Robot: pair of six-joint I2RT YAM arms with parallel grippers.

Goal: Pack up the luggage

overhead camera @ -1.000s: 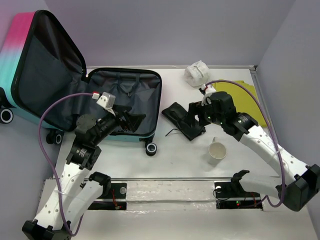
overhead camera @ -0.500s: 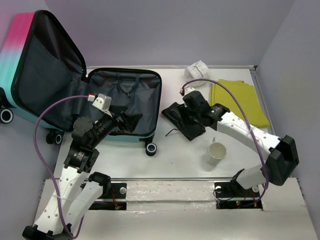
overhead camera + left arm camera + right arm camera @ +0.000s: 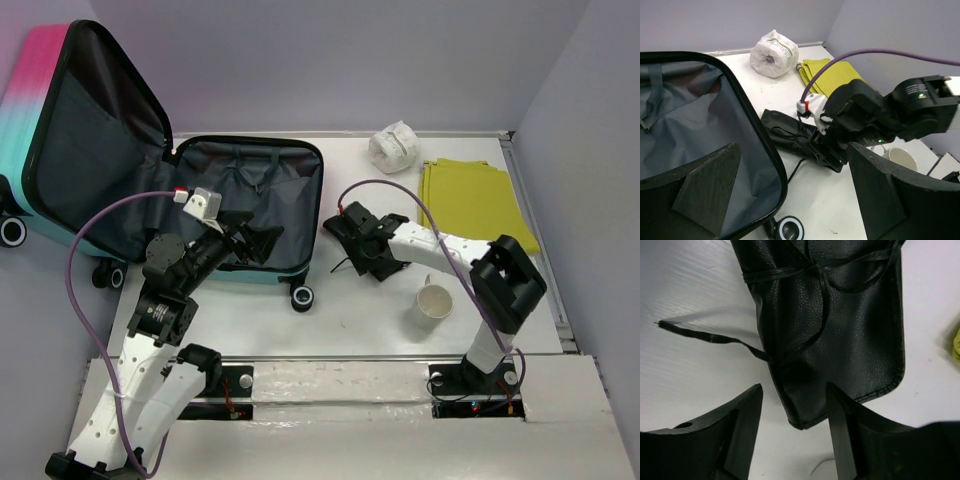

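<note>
Both sets of jaws stand apart. The left gripper [image 3: 260, 240] is spread wide with nothing between its fingers. The right gripper [image 3: 794, 387] is partly parted and straddles one corner of a black leather pouch [image 3: 840, 315] without pinching it; bare table shows between one finger and the pouch's edge.

The luggage [image 3: 230, 185] lies open at the far left corner of the table [image 3: 360, 315], its pink-to-teal lid [image 3: 30, 90] tipped up past the left edge. As far as the top view shows, the grey lining holds only its own straps, so nothing looks packed yet and the work is at its start. The pouch, lying just beside the luggage's right rim, looks like the first item to go in.

Left to pack, by my reading, are a folded yellow cloth [image 3: 475, 195] along the right edge and a white wrapped roll [image 3: 395, 147] at the far edge. A cream mug [image 3: 434, 302] stands near the pouch, towards the near edge.

Two things could hinder the move. The left gripper hangs over the luggage's near right corner, on the pouch's way in. The pouch's loose cord [image 3: 710, 336] trails across the table and may snag.
</note>
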